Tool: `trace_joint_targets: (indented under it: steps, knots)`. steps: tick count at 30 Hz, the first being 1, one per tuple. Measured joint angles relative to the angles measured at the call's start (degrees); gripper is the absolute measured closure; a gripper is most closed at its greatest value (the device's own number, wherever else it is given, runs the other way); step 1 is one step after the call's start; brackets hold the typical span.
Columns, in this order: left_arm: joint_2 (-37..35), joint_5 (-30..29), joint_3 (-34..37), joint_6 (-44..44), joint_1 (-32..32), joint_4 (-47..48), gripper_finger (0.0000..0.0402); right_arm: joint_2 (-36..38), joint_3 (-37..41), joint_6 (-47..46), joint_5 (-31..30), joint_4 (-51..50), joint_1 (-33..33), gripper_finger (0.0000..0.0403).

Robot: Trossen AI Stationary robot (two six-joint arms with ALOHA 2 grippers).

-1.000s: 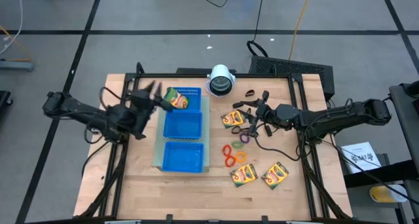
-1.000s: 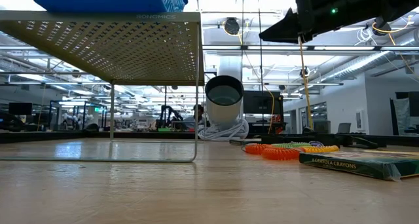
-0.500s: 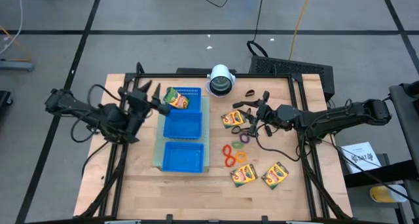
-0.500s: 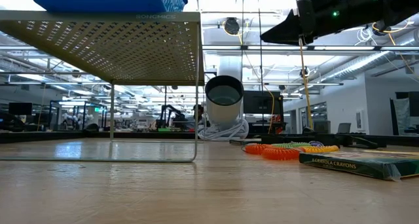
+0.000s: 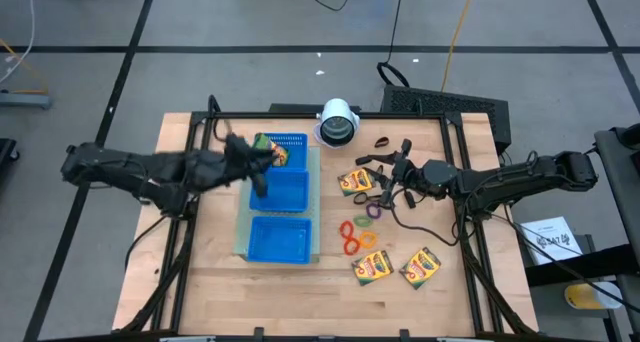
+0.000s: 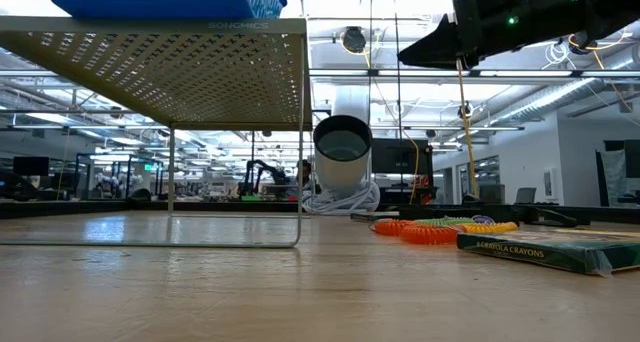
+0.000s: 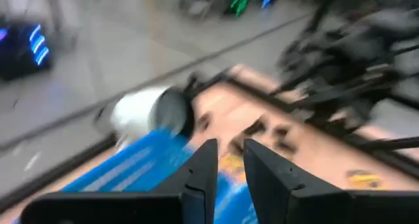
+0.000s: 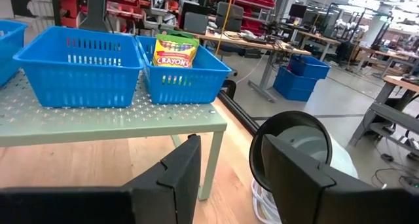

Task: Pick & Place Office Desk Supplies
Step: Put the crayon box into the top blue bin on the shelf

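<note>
High view: left gripper [image 5: 262, 168] sits over the top end of the blue tray [image 5: 279, 239], just beside the crayon box [image 5: 270, 150] already lying in the top compartment; whether its fingers are apart or together I cannot tell from above; right gripper [image 5: 387, 174] hovers over the loose pile, near a crayon box on the table [image 5: 355, 182], the coloured rings [image 5: 356, 236] and the black clips [image 5: 381, 142]; two more boxes [image 5: 396, 267] lie nearer the front edge; risk as I judge it: the left arm swinging across the tray could knock the stored box or catch the basket wall.

Low view: tray is raised on a perforated metal shelf [image 6: 160, 47], not seen from above; rings [image 6: 430, 230] and one box [image 6: 545, 250] lie flat on the wood; white cylinder [image 6: 343, 160] stands behind.

Left wrist view: heavily smeared; left fingers [image 7: 200, 175] show a narrow gap with nothing between them.

Right wrist view: right fingers [image 8: 177, 175] stand apart and empty; stored box [image 8: 175, 52] leans upright in its basket [image 8: 180, 76], so a bump could tip it; only here is that lean visible.
</note>
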State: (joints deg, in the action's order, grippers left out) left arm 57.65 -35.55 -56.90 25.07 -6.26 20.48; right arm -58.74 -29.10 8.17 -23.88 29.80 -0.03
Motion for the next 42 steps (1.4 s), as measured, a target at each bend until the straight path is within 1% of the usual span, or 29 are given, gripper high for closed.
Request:
trace_joint_targets:
  steps: [3, 5, 7, 10, 16, 18, 21, 24, 29, 34, 36, 42]
  knots:
    - [0.0, -0.6, -5.9, 6.0, 4.2, 15.4, 0.0323, 0.0, 0.0, 0.0, 0.0, 0.0, 0.0, 0.0252]
    - [-0.1, -0.3, -9.2, 9.0, 6.7, 23.6, 0.0316, 0.0, 0.0, 0.0, 0.0, 0.0, 0.0, 0.0252]
    - [0.2, 0.7, -10.8, 11.3, 9.4, 29.5, 0.0301, 0.0, 0.0, -0.3, 0.0, 0.0, 0.0, 0.0252]
    - [1.2, 4.2, -10.2, 13.2, 13.1, 31.7, 0.0262, 0.0, 0.0, -1.0, 0.1, 0.0, 0.0, 0.0252]
    - [4.9, 13.9, -9.7, 12.5, 17.7, 32.4, 0.0170, 0.0, 0.0, -1.1, 0.1, 0.0, 0.0, 0.0252]
    - [6.4, 16.4, -9.7, 11.6, 18.6, 32.4, 0.0150, 0.0, 0.0, -1.1, 0.1, 0.0, 0.0, 0.0252]
    - [8.3, 19.1, -9.6, 11.2, 20.0, 32.8, 0.0134, 0.0, 0.0, -1.1, 0.1, 0.0, 0.0, 0.0252]
    - [9.6, 21.1, -9.6, 10.8, 21.2, 32.9, 0.0133, 0.0, 0.0, -1.1, 0.1, -0.1, 0.0, 0.0252]
    - [10.4, 25.1, -9.6, 8.4, 22.2, 32.3, 0.0154, 0.0, 0.0, -1.1, 0.2, -0.1, 0.0, 0.0252]
    - [10.1, 25.7, -10.1, 1.5, 22.4, 31.5, 0.0176, 0.0, 0.0, -1.1, 0.1, -0.1, 0.0, 0.0252]
    - [9.1, 25.4, -10.3, -0.1, 22.3, 28.9, 0.0183, 0.0, 0.0, -1.1, 0.1, -0.2, 0.0, 0.0252]
    - [3.7, 25.4, -10.4, -7.8, 20.3, 16.6, 0.0198, 0.0, 0.0, -2.8, 0.1, -1.7, 0.0, 0.0252]
